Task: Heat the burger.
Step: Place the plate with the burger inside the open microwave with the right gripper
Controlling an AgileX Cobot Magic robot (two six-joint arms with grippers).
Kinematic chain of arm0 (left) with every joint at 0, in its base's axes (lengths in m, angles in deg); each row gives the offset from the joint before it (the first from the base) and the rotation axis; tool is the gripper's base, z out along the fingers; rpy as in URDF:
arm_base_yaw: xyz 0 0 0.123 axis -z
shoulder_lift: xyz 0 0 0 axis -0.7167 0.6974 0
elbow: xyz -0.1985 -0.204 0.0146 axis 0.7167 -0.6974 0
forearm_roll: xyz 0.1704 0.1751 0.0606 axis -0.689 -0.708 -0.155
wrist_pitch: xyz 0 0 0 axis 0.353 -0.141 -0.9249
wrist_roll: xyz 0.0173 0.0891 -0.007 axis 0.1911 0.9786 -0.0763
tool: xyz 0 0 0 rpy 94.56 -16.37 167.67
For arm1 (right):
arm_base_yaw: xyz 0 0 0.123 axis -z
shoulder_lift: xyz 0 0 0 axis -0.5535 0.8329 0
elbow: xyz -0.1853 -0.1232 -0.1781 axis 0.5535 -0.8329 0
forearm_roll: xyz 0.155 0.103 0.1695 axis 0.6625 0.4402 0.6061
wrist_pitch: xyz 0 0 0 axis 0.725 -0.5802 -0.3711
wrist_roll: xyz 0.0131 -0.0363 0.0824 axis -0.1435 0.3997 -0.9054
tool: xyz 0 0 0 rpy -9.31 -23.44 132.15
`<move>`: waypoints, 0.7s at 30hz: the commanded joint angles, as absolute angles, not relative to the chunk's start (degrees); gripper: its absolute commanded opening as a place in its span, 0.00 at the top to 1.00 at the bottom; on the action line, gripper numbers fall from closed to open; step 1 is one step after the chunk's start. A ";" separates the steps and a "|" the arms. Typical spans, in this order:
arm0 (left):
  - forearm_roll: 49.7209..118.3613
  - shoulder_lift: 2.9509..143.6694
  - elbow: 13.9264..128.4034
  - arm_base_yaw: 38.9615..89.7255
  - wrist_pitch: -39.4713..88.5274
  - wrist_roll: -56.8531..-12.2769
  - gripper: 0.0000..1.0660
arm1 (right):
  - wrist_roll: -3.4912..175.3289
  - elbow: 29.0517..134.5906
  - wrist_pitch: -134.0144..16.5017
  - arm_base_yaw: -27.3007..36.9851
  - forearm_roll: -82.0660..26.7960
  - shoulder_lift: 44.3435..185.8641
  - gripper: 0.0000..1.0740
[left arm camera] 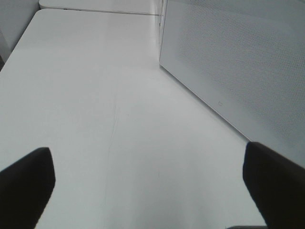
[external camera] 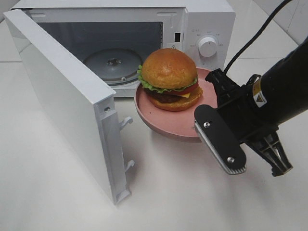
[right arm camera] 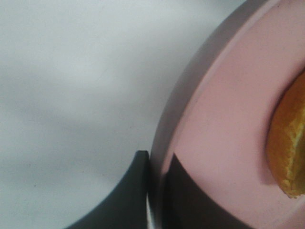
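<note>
- White flat tabletop (external camera: 192,202) carries a white microwave oven (external camera: 207,19) with a round control dial (external camera: 208,46).
- Its hinged door (external camera: 62,101) stands wide open on the left of the exterior view. Two latch hooks (external camera: 126,122) project from the free edge, near the plate.
- Inside the cavity lies a round glass turntable (external camera: 113,65).
- Position of load: the small round burger (external camera: 169,77), with brown domed bun, green lettuce and dark patty, sits on a shallow round pink plate (external camera: 168,122) just in front of the cavity opening.
- Whether the plate touches the tabletop cannot be determined.
- On the right arm, the right gripper (right arm camera: 156,181) is clamped on the plate rim, one of its fingers (right arm camera: 131,200) outside the rim and the other on the inner face, clear of the burger.
- On the left arm, the left gripper (left arm camera: 150,183) is spread wide and holds nothing, over the tabletop beside the door's perforated panel.
</note>
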State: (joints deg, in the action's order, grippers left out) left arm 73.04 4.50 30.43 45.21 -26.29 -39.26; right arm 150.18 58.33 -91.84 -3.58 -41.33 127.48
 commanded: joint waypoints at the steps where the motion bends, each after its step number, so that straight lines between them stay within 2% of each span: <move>1: 73.15 3.87 30.43 45.55 -25.66 -39.21 0.06 | 156.48 60.22 -91.21 -1.92 -38.41 126.79 1.00; 5: 73.15 3.87 30.43 45.55 -25.66 -39.21 0.06 | 165.19 62.00 -93.91 0.55 -33.59 126.79 1.00; 12: 73.15 3.87 30.43 45.55 -25.66 -39.21 0.06 | 169.37 64.69 -95.34 1.98 -30.27 126.79 1.00; 21: 73.15 3.87 30.43 45.55 -25.66 -39.21 0.06 | 169.37 64.98 -95.68 1.75 -33.59 126.91 1.00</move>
State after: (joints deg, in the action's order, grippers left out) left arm 73.04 4.50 30.43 45.21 -26.29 -39.26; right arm 168.97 63.94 -98.26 1.81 -33.36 127.59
